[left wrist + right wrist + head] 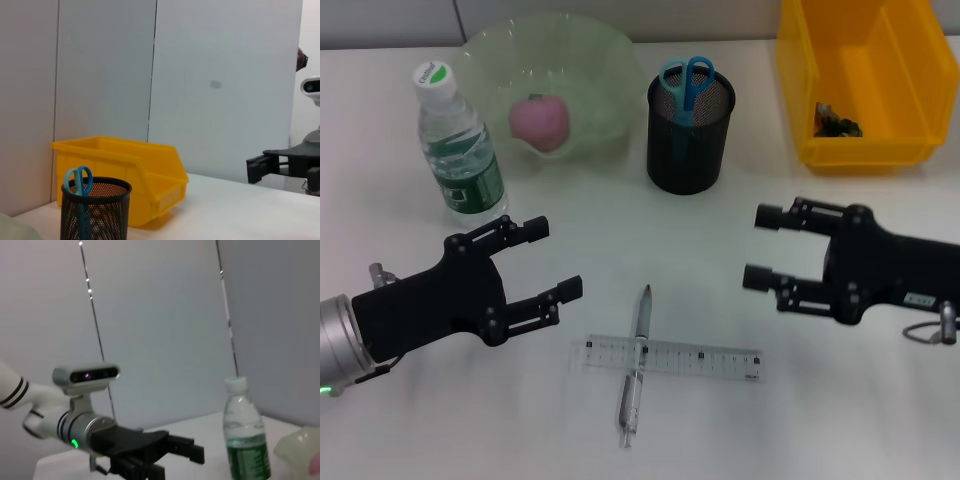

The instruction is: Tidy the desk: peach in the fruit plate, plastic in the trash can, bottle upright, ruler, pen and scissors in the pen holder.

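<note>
Pen crosses ruler between left gripper and right gripper (jaws apart)

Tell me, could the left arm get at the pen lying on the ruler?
Probably yes: the left end effector is open, and nothing stands between it and the pen across the ruler.

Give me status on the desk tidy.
Done: peach in fruit plate, bottle upright, scissors in pen holder, plastic in yellow bin. In hand: nothing; left claw and right claw open. Left: pen, ruler.
</note>
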Robot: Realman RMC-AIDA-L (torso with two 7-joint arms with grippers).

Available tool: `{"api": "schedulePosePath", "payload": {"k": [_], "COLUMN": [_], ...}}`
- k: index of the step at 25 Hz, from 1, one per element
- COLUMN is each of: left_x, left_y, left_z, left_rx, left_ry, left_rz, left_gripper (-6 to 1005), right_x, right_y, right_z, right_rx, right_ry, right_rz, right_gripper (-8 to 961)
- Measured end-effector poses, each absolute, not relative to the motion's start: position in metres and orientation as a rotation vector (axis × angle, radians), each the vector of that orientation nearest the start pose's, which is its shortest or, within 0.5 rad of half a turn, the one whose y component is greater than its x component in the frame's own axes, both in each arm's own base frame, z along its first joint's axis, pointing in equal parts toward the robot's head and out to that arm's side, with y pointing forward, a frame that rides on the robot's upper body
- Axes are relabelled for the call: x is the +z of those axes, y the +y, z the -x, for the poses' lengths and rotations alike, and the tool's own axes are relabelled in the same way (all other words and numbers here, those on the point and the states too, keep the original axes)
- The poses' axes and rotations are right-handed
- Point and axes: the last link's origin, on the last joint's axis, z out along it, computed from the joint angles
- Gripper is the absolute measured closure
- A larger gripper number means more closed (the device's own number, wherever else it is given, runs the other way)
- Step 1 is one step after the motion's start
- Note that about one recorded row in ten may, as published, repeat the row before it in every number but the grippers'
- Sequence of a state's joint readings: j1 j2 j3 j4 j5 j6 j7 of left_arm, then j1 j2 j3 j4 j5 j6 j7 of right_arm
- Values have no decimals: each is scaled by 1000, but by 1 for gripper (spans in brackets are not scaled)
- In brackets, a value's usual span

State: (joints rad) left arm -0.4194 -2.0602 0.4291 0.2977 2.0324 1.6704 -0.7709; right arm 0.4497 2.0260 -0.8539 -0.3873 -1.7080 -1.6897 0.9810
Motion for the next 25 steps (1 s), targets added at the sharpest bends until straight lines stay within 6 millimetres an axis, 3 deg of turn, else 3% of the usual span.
{"api": "schedulePosePath", "payload": {"k": [25], "left_x": [-24], "left_y": [252], "left_z": [302], "left_rx": [-925], "left_ry": [-339], "left_rz": [2691], "left_gripper": [201], "right_x": [-28], "right_y": [277], "right_z": [-267], "right_rx": [1010], "right_ry": [348], "right_rz": [2757], "right_gripper": [242]}}
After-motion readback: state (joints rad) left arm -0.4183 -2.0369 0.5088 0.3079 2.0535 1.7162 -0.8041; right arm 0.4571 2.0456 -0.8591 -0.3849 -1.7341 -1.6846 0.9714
